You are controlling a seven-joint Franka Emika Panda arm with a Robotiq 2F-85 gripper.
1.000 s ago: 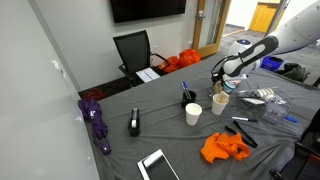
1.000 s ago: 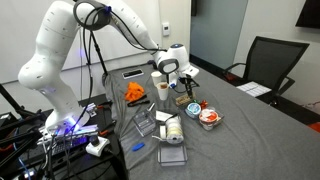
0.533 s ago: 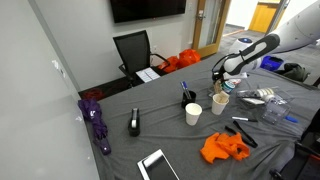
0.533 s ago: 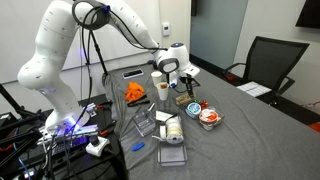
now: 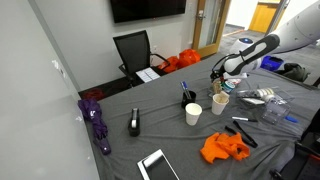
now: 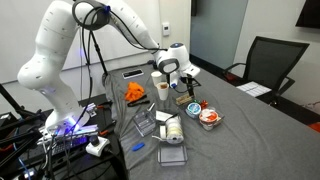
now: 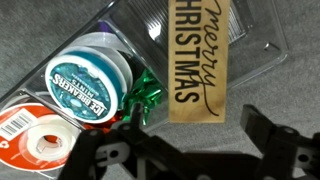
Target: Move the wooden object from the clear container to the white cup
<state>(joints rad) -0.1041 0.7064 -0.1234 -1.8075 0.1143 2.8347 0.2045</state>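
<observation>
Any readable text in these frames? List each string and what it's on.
"merry CHRISTMAS": on the tan wooden tag in the wrist view, lettering turned sideways.
"ICE BREAKERS": on the teal round tin in the wrist view; its smaller print is too blurred to read.
The red-and-white round pack: its print is too blurred to read.
In both exterior views, nothing is legible.

The white cup (image 5: 193, 113) is a plain paper cup standing upright on the gray cloth, mouth up. A second white paper cup, of about the same size, stands upright just beside it. A thin wooden object shows at the second cup's mouth, too small to make out what it is or whether it is in the cup or beyond it.
</observation>
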